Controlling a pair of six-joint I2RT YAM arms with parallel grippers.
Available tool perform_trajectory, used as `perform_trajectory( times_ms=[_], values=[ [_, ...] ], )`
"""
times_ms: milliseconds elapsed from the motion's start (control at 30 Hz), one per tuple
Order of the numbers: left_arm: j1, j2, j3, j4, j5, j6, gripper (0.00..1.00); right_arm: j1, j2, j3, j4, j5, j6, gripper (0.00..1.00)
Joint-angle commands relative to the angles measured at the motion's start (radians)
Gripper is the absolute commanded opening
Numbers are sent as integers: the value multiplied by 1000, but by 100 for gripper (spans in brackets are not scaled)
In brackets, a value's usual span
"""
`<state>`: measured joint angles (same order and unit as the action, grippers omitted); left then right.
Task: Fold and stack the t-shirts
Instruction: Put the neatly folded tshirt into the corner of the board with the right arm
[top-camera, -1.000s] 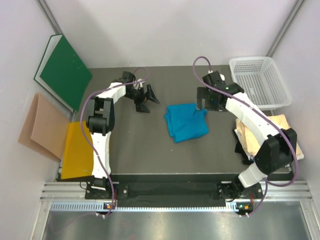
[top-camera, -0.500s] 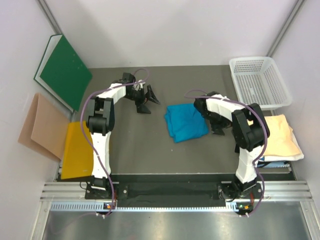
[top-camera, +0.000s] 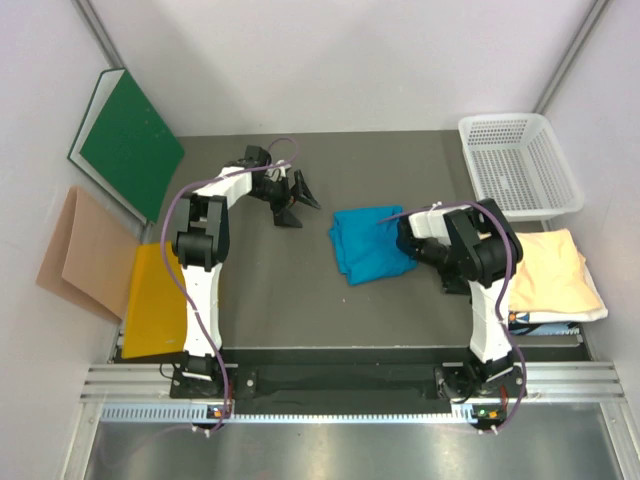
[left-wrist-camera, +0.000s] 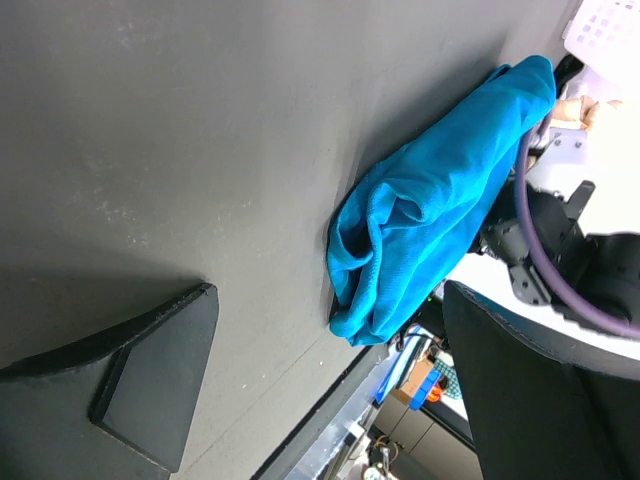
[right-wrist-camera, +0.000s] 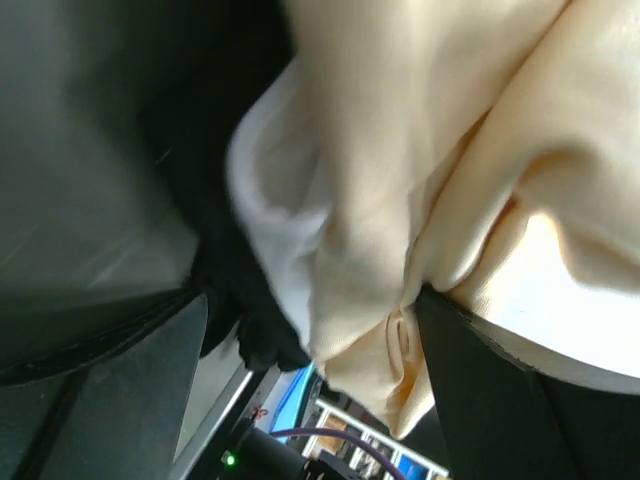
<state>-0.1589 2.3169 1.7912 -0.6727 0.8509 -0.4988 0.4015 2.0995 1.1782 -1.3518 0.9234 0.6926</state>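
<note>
My left arm reaches to the far side of the dark grey table (top-camera: 280, 290). The left gripper (top-camera: 295, 200) is low over the surface, its 2 fingers spread wide and empty. The bright teal-blue cloth t-shirt (top-camera: 372, 243) lies roughly folded mid-table. My right arm is folded back on itself beside it. The right gripper (right-wrist-camera: 312, 295) gapes wide at the pale cream-tan cloth t-shirt (top-camera: 555, 275) by the right edge; I cannot tell if they touch.
</note>
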Motion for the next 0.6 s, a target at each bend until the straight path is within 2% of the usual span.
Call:
perform_trajectory(
  times_ms=[0, 33, 67, 133, 167, 267, 367, 567],
  values=[
    [-4, -16, -9, 19, -15, 19, 99, -102, 51, -52, 110, 9, 41, 76],
    [-4, -19, -9, 16, -16, 20, 99, -119, 53, -51, 117, 5, 25, 69],
    [-4, -19, -9, 16, -18, 20, 99, -133, 54, -49, 115, 8, 22, 52],
    [-4, -21, -9, 16, -19, 22, 99, -158, 45, -52, 144, 8, -7, 34],
    [-4, -19, -9, 12, -19, 25, 99, -164, 34, -55, 152, 8, -27, 9],
    [-4, -21, -7, 12, -26, 26, 99, -176, 14, -61, 189, -11, -70, 0],
    [-4, -19, -7, 12, -29, 26, 99, -162, -13, -58, 212, -46, -105, 0],
    [-4, -14, -9, 5, -35, 32, 99, -27, -50, 53, 197, -167, -160, 0]
  ],
)
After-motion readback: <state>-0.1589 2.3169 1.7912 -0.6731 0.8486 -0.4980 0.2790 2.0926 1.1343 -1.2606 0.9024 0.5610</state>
